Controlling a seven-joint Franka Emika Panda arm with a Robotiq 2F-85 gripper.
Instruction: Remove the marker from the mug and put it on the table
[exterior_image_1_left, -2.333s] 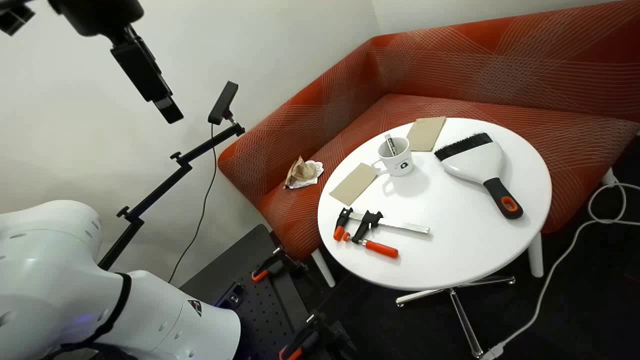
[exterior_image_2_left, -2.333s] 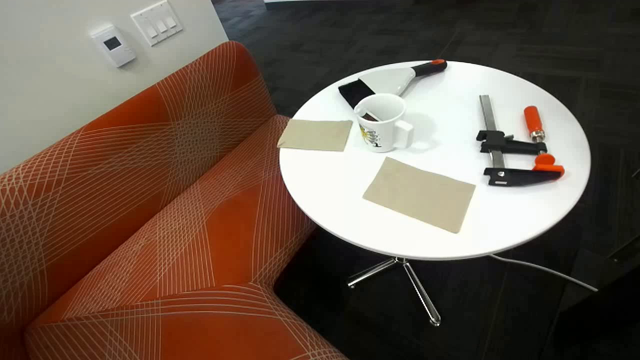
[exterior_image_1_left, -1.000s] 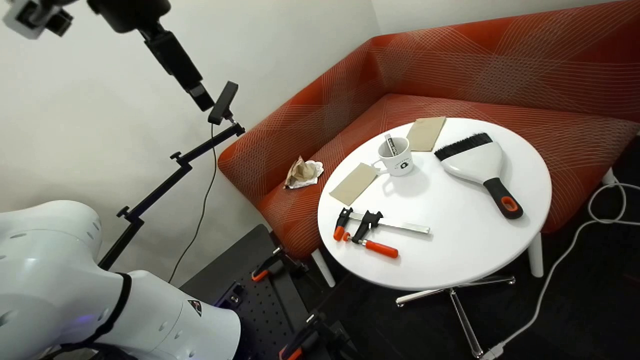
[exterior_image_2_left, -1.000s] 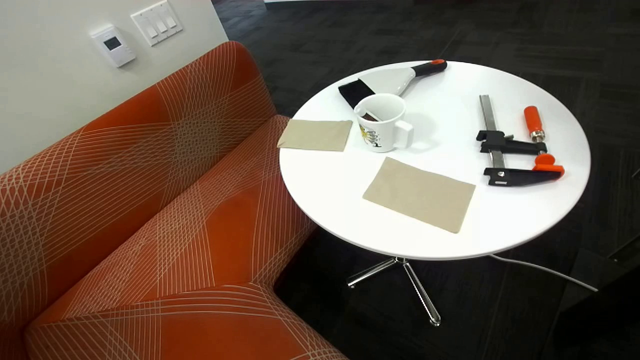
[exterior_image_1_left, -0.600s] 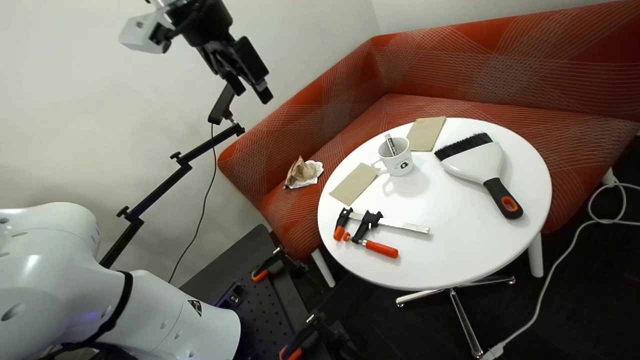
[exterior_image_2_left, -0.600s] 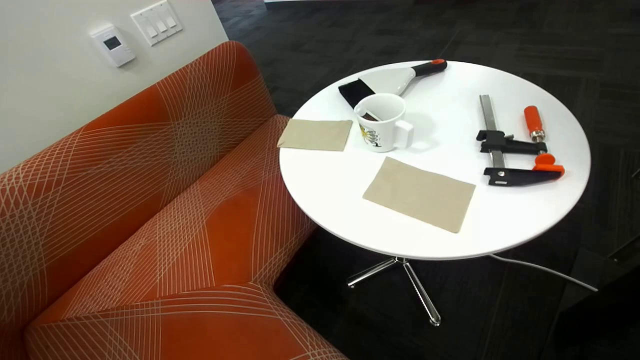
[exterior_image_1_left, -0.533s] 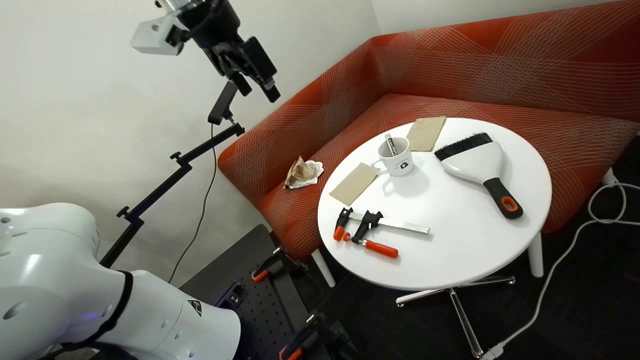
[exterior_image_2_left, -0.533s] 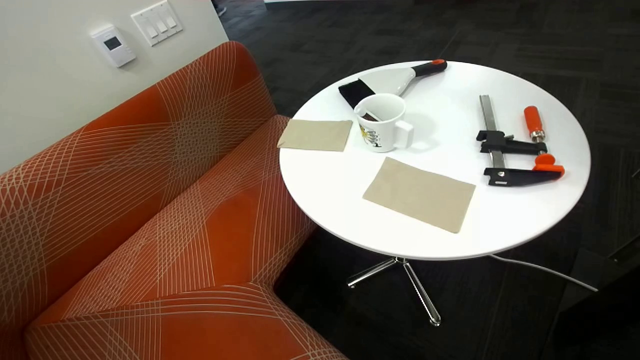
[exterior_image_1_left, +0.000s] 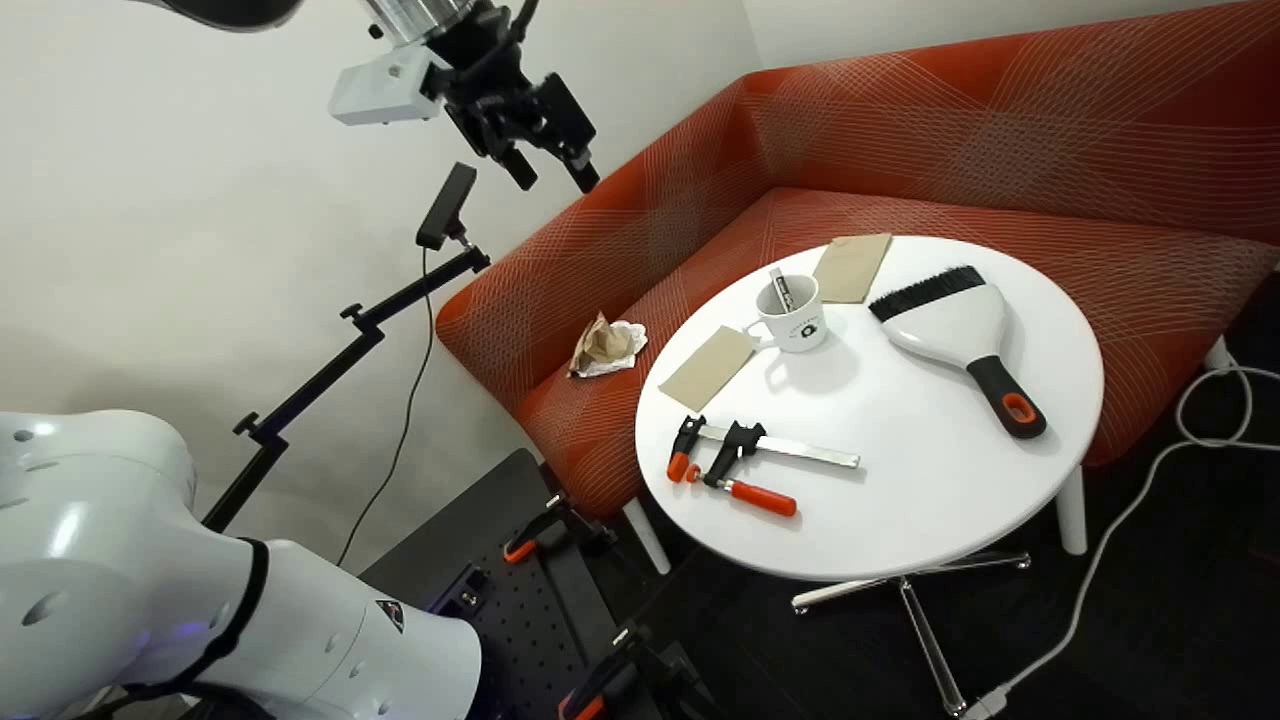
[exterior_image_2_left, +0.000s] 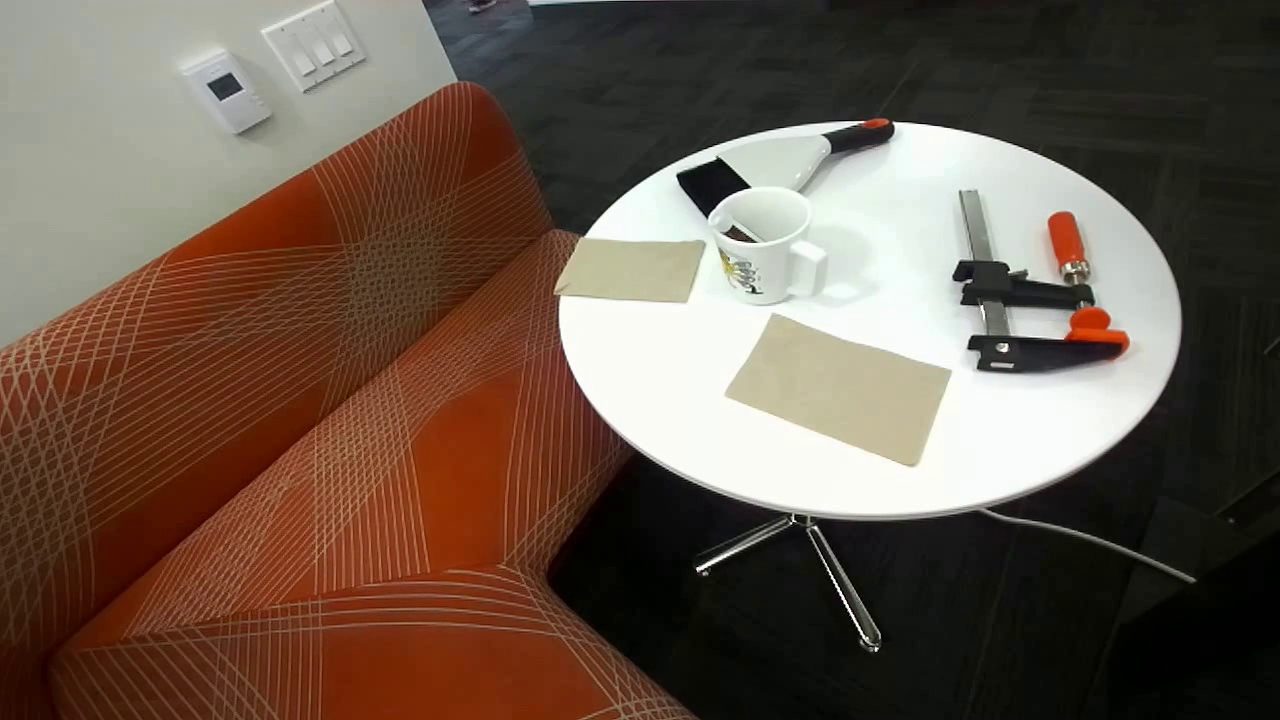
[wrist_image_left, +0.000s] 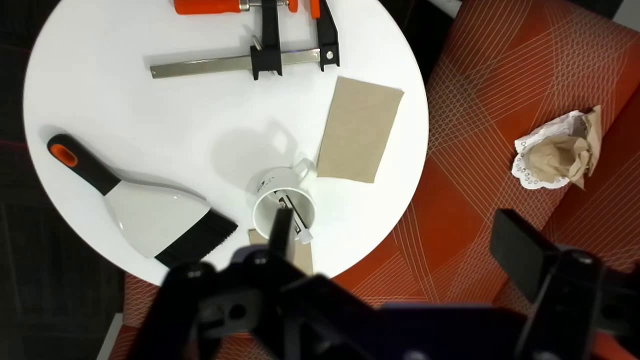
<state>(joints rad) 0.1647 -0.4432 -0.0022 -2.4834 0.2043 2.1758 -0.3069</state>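
Note:
The small white mug (exterior_image_1_left: 800, 330) stands upright on the round white table (exterior_image_1_left: 930, 490). It also shows in an exterior view (exterior_image_2_left: 775, 275) and in the wrist view (wrist_image_left: 277, 179). A white-and-black marker (exterior_image_1_left: 783, 290) leans inside the mug, its end sticking up past the rim; it also shows in the wrist view (wrist_image_left: 296, 214) and in an exterior view (exterior_image_2_left: 745, 230). My gripper (exterior_image_1_left: 555, 177) is open, with nothing between its fingers, high above and apart from the mug. In the wrist view the gripper (wrist_image_left: 392, 225) has one finger overlapping the mug's lower edge.
A bar clamp (exterior_image_1_left: 810, 452) with orange handles lies near the table's edge. A white brush (exterior_image_1_left: 950, 325) with black bristles lies across from it. Two flat tan pieces (exterior_image_2_left: 840, 390) (exterior_image_2_left: 632, 270) flank the mug. The red-orange sofa (exterior_image_1_left: 1000, 130) borders the table, with crumpled paper (exterior_image_1_left: 605, 345) on it.
My gripper has come from the upper left toward the table in an exterior view and turned, so both open fingers now show. The mug, marker and other table things have not moved.

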